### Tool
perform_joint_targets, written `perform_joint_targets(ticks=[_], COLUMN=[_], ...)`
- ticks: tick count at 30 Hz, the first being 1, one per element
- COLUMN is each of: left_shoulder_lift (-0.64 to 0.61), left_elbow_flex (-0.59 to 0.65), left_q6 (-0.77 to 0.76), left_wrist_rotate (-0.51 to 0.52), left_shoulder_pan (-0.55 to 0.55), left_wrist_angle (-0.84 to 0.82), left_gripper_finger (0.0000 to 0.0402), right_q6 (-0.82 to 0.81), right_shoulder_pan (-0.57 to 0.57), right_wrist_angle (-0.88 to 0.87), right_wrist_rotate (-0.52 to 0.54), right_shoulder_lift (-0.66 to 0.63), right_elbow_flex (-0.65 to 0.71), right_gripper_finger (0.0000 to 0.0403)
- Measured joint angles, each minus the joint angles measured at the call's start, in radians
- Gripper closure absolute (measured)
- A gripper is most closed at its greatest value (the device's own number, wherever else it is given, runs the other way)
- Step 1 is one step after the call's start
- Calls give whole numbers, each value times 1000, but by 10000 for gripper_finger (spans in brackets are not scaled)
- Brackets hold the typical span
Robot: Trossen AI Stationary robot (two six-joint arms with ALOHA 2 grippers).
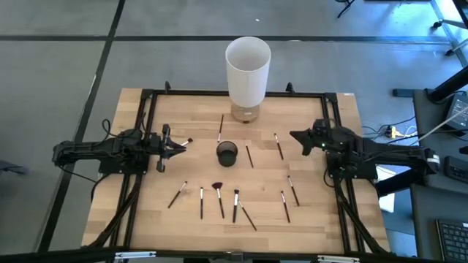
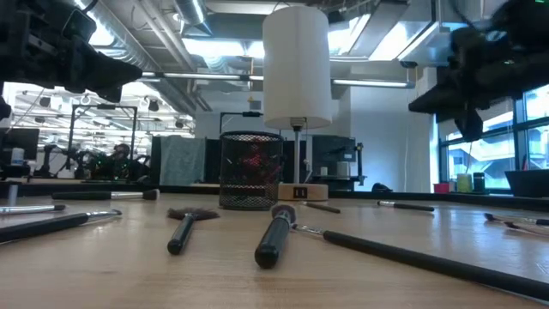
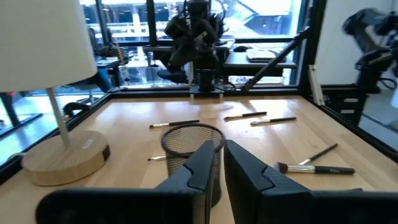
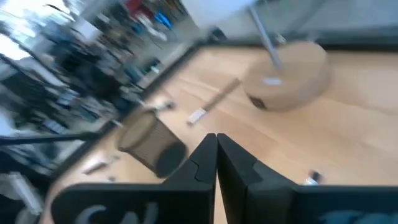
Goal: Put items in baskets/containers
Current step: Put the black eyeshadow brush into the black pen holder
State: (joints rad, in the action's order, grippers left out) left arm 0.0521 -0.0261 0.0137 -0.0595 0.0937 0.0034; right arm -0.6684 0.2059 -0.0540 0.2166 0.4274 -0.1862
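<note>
Brushes, front row: five makeup brushes (image 1: 219,199) lay loose on the table (image 1: 322,219) near its front edge, among them one with a fanned reddish tip (image 1: 217,188); two more (image 1: 285,206) lay to the right of them.
Brushes, low view: a thick dark handle (image 2: 273,238) and a flat-tipped brush (image 2: 186,227) lay nearest the camera, ahead of the cup.
Cup: small dark mesh cup (image 1: 227,153) stood upright at mid-table, in front of the white cylinder; whether any brush lay inside could not be told.
Brushes, around cup: one brush (image 1: 249,156) lay just right of the cup, another (image 1: 278,145) farther right, one (image 1: 220,129) behind the cup.
Left pincer: left pincer (image 1: 175,145) hovered above the table left of the cup, pointed toward it, fingers (image 3: 198,169) almost closed with a thin gap; a brush tip showed at its end in the high view, but a grasp could not be confirmed.
Right pincer: right pincer (image 1: 296,136) hung above the table's right side, well apart from the cup, clenched on nothing, fingers (image 4: 205,158) pressed together.
White cylinder: tall white cylinder (image 1: 248,69) on a wooden base (image 1: 246,113) stood at the table's far edge, behind the cup.
</note>
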Motion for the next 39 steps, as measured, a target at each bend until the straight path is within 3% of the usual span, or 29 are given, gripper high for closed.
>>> perform_joint_targets(ticks=[7,14,24,30,39], left_shoulder_lift=[0,0,0,0,0], left_elbow_flex=[0,0,0,0,3], left_q6=[67,173,199,110,-77], left_wrist_rotate=[96,199,221,194,56], left_shoulder_pan=[0,0,0,0,0], left_wrist_angle=[0,25,23,27,-3], left_gripper_finger=[370,370,370,370,370], right_q6=[-98,-9,63,44,-4], right_shoulder_pan=[62,114,171,171,171], right_wrist_angle=[-260,-319,-434,-471,-483], right_wrist_rotate=[12,-57,-130,-125,-154], right_shoulder_lift=[345,601,899,1034,1154], right_elbow_flex=[-222,-383,-542,-601,-624], right_gripper_finger=[391,389,315,304,307])
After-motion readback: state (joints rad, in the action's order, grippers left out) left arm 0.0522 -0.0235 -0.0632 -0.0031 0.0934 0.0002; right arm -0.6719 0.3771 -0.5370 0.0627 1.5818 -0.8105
